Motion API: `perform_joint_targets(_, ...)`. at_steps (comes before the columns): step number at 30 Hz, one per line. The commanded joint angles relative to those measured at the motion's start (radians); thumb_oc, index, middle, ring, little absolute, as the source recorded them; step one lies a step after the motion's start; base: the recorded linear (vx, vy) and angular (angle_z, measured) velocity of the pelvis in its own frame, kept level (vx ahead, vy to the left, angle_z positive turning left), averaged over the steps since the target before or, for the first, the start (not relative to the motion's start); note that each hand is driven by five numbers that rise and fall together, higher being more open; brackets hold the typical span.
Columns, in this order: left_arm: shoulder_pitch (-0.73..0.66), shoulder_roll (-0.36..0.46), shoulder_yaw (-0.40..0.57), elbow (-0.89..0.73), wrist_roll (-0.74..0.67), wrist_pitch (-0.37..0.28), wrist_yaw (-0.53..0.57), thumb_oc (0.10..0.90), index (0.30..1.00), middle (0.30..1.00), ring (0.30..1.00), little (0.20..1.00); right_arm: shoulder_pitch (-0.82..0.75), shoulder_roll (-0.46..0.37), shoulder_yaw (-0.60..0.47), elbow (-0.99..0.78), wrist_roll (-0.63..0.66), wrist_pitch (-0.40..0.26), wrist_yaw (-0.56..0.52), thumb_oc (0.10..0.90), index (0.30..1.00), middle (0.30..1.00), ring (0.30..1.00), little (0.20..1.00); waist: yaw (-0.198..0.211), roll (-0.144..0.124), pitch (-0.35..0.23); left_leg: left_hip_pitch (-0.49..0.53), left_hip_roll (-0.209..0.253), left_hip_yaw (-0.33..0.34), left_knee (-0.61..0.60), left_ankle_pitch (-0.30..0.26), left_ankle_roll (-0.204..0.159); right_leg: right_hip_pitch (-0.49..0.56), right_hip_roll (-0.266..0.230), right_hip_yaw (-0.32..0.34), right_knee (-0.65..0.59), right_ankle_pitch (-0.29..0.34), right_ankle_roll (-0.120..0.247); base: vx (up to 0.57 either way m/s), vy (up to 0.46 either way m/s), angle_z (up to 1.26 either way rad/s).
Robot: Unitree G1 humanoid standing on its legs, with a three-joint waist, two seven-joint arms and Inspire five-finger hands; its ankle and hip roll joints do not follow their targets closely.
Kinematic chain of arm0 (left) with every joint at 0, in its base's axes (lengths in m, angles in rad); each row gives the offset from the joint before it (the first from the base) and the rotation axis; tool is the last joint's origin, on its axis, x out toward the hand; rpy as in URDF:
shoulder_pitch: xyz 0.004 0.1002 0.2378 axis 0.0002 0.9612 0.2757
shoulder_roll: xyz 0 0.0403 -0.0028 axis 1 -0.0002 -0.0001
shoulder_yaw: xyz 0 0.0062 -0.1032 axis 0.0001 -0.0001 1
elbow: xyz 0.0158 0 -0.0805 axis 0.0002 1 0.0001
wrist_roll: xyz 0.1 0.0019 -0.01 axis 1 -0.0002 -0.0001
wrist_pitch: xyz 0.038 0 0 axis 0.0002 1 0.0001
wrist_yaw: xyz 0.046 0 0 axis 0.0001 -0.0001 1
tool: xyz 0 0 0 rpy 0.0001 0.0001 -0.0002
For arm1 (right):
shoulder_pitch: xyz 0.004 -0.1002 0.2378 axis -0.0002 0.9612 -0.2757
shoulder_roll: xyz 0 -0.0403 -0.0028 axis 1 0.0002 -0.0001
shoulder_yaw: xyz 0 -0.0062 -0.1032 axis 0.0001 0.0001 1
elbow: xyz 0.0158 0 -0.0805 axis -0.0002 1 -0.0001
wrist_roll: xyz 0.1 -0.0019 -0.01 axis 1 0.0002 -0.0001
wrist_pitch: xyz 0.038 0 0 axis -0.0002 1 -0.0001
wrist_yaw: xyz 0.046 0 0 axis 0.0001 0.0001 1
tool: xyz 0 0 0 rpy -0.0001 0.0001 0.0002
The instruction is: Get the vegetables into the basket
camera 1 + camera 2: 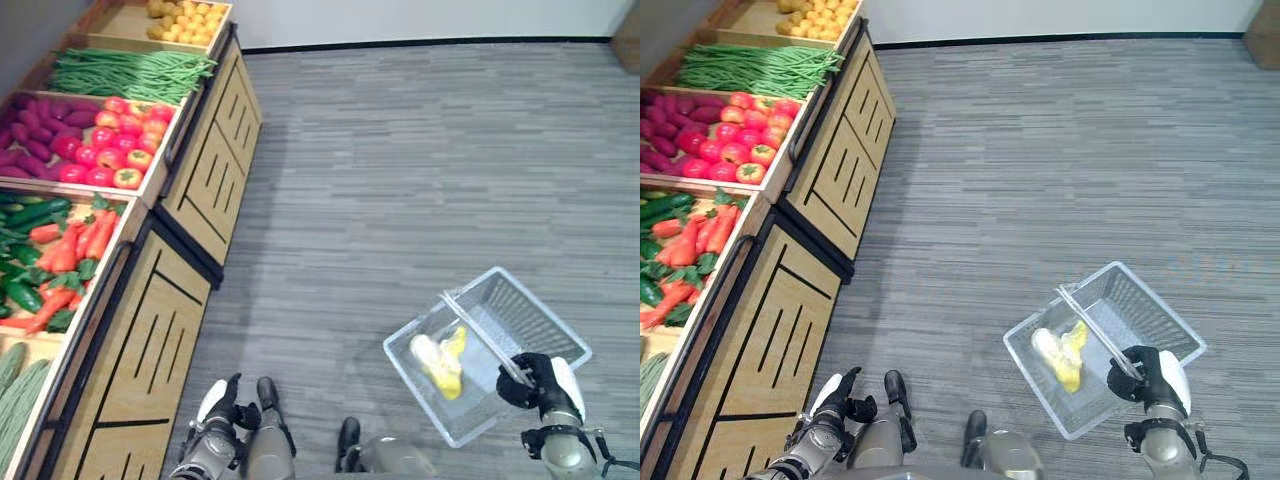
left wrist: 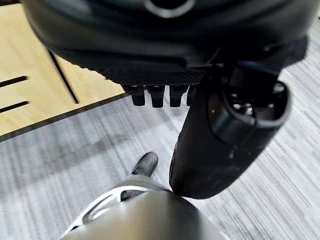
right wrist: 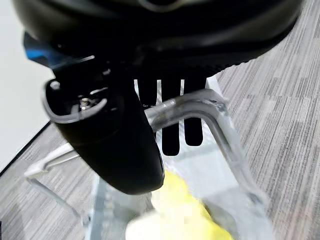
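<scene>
Eye views: my right hand [image 1: 537, 381] gripped the handle [image 1: 487, 339] of the basket [image 1: 540, 308], yellow veg [image 1: 441, 360] inside; crates [image 1: 80, 160] of veg at left. L wrist: left hand [image 2: 165, 75] hung slack, holding nothing. R wrist: fingers [image 3: 170, 120] curled round handle.

Basket [image 1: 540, 318]: held above floor [image 1: 400, 150], right of produce stand [image 1: 180, 290]. Inside: one vegetable [image 1: 440, 362]. Right hand [image 1: 535, 380] at handle [image 1: 485, 335].
</scene>
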Motion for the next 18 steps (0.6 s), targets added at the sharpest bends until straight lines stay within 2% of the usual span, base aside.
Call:
perform_joint_targets(1, -0.005, 0.019, -0.013, 0.047, 0.027, 0.023, 0.038, 0.9, 1.0, 1.0, 1.0, 1.0, 0.003, -0.067, -0.098, -0.114, 0.0, -0.083, -0.087, 0.4, 0.3, 0.3, 0.3, 0.3, 0.016, 0.002, 0.006, 0.063, -0.016, 0.054, 0.004, -0.03, 0.02, 0.047, -0.191, 0.126, 0.084, -0.104, 0.162, 0.21, 0.16, -0.23)
perform_joint_targets(7, -0.03, 0.034, -0.009, 0.029, -0.013, 0.007, 0.047, 0.9, 1.0, 1.0, 1.0, 1.0, -0.043, -0.044, -0.076, -0.078, -0.001, -0.07, -0.099, 0.4, 0.3, 0.3, 0.3, 0.3, 0.033, -0.04, 0.004, 0.049, -0.074, 0.087, 0.072, -0.117, 0.059, 0.043, -0.268, 0.145, 0.074, -0.068, 0.213, 0.13, 0.164, -0.06)
perform_joint_targets(11, -0.068, 0.06, -0.001, 0.037, -0.039, 0.007, 0.059, 0.9, 1.0, 1.0, 1.0, 1.0, -0.081, -0.034, -0.042, -0.069, -0.007, -0.067, -0.1, 0.4, 0.3, 0.3, 0.3, 0.3, 0.04, -0.062, 0.011, 0.037, -0.087, 0.103, 0.101, -0.156, 0.074, 0.022, -0.289, 0.161, 0.078, -0.033, 0.236, 0.07, 0.104, -0.21)
perform_joint_targets(18, -0.073, 0.07, 0.0, 0.041, -0.038, 0.008, 0.061, 0.9, 1.0, 1.0, 1.0, 1.0, -0.092, -0.031, -0.035, -0.063, -0.013, -0.067, -0.102, 0.4, 0.3, 0.3, 0.3, 0.3, 0.047, -0.072, 0.009, 0.032, -0.101, 0.112, 0.095, -0.168, 0.084, 0.014, -0.298, 0.161, 0.065, 0.007, 0.251, 0.03, 0.048, 0.02)
